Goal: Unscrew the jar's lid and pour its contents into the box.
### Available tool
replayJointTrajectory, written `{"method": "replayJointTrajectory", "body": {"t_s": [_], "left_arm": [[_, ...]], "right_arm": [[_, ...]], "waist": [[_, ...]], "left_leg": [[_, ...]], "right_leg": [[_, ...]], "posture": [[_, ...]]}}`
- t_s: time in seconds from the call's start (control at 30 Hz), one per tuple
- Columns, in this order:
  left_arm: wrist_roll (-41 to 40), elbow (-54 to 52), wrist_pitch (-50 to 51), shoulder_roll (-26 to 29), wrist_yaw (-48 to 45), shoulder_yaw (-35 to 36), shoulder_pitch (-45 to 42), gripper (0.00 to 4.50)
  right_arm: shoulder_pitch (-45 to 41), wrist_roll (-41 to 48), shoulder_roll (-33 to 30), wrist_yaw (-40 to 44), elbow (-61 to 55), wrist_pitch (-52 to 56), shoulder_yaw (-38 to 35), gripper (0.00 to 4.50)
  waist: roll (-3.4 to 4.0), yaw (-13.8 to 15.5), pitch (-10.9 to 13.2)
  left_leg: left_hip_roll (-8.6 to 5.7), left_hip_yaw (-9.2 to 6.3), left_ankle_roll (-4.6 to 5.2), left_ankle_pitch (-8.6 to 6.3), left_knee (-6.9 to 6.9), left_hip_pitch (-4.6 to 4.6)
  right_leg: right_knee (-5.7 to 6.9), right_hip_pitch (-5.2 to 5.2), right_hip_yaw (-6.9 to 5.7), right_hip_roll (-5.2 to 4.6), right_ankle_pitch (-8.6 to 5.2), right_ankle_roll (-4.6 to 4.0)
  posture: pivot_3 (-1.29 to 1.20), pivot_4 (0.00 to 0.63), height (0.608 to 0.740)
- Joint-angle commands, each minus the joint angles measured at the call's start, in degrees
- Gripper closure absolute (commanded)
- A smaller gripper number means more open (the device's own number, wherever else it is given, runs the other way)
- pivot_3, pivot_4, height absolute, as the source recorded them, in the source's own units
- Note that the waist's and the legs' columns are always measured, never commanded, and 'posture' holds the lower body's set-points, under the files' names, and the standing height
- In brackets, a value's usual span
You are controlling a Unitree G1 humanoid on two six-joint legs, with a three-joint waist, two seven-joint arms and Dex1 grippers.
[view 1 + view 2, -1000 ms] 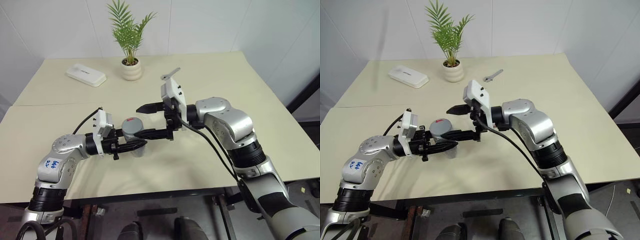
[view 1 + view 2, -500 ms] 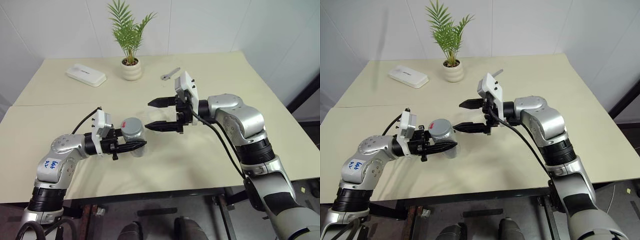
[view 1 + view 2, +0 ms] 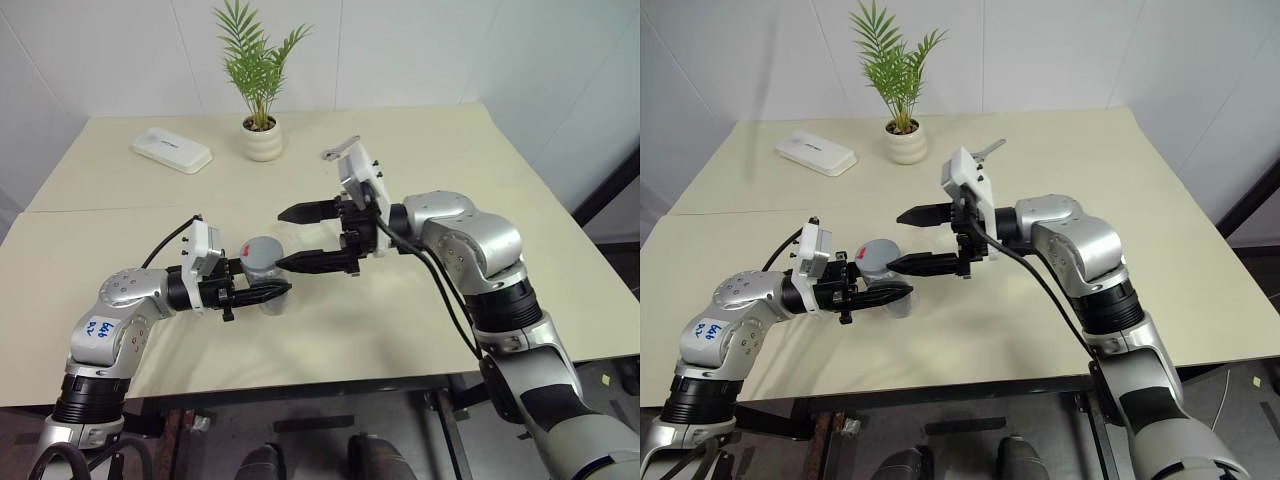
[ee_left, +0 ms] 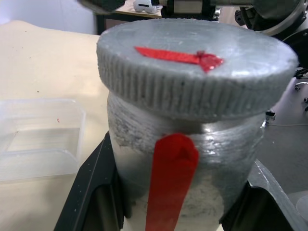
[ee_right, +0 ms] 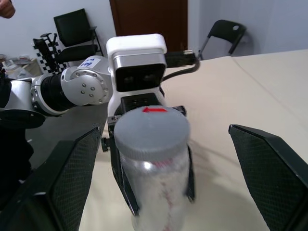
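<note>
I have the bench (image 3: 420,330) filling the frame, cream, with both arms meeting at its lower centre.

Right pincer (image 3: 280,238): spread wide, empty, pointing toward the left of the frame. One finger sits above the other in the picture, and the lower fingertip is just beside the lid.

Left pincer (image 3: 283,290): pressed against the jar (image 3: 268,297), pinching its body from both sides. It enters from the lower left of the frame and holds the jar upright, a little off the bench surface as far as I can judge.

Key relation: the jar's long axis stands vertical, lid (image 3: 262,251) on top, and the lid lies immediately left of the right pincer's tips, roughly level with the lower finger. My judgement: the right arm is the free one, and it must go further left so the lid sits between its fingers before closing and twisting.

Lid seated on the jar, red mark visible. Contents not discernible.

Box (image 4: 38,139): clear, on the bench near the jar, seen in the left wrist view.
</note>
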Motion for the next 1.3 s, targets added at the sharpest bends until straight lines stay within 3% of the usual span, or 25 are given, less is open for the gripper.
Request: {"method": "replayJointTrajectory", "body": {"t_s": [0.03,0.4,0.6,0.83,0.97,1.07,1.3], "left_arm": [[-0.1,-1.0,-0.9,0.1,-0.2,0.1,-0.7,2.59],[-0.2,-1.2,-0.9,0.1,0.0,0.2,-0.6,2.59],[-0.4,-1.8,-0.8,0.2,0.2,0.4,0.1,2.59],[-0.7,-2.8,-0.9,0.6,0.7,1.0,1.4,2.59],[-0.8,-3.6,-1.2,1.0,1.0,1.7,2.9,2.59],[-1.2,-3.5,-1.2,1.3,1.3,3.0,3.7,2.59],[-1.6,-1.3,-1.5,1.3,1.3,5.0,3.4,2.59]], "right_arm": [[-1.6,-0.2,1.6,-1.4,-2.9,0.4,0.9,0.02],[-1.5,-1.5,3.8,-3.6,-2.2,-0.2,1.7,0.02],[-1.5,0.1,4.5,-3.6,-2.8,0.4,0.2,1.9],[-2.2,10.3,6.3,-9.6,-2.1,6.0,-12.3,1.9],[-0.5,9.6,2.6,-14.4,0.2,5.3,-18.5,1.9],[3.6,4.7,-2.4,-16.5,3.9,-0.8,-21.1,1.9],[13.0,-9.6,-8.7,-17.7,22.0,-29.4,-21.7,1.9]], "waist": [[0.0,0.0,0.0],[0.0,0.0,0.0],[0.0,0.0,0.0],[0.0,0.1,0.0],[-0.01,0.1,0.0],[-0.05,0.2,0.0],[-0.05,-0.3,0.0]], "left_leg": [[0.0,0.0,0.0,0.0,0.0,0.0],[0.02,0.0,-0.01,-0.01,0.01,-0.01],[0.03,0.0,-0.01,-0.01,0.0,-0.02],[0.11,0.01,-0.03,-0.02,0.0,-0.02],[0.29,0.03,-0.07,-0.04,0.01,-0.02],[0.28,0.03,-0.08,-0.05,0.01,-0.04],[0.08,0.22,-0.07,-0.06,-0.02,-0.04]], "right_leg": [[0.0,0.0,0.0,0.0,0.0,0.0],[0.01,-0.01,0.0,0.02,0.0,0.0],[0.01,-0.01,0.0,0.04,0.0,0.0],[0.03,-0.02,0.01,0.05,0.01,-0.01],[-0.03,-0.01,0.0,0.05,0.01,-0.02],[-0.07,0.0,-0.01,0.05,0.0,-0.04],[-0.11,-0.06,0.16,0.19,0.0,-0.01]], "posture": [[0.0,0.15,0.74],[0.0,0.15,0.74],[0.0,0.15,0.74],[0.0,0.15,0.74],[0.0,0.15,0.74],[0.0,0.15,0.74],[0.0,0.15,0.74]]}}
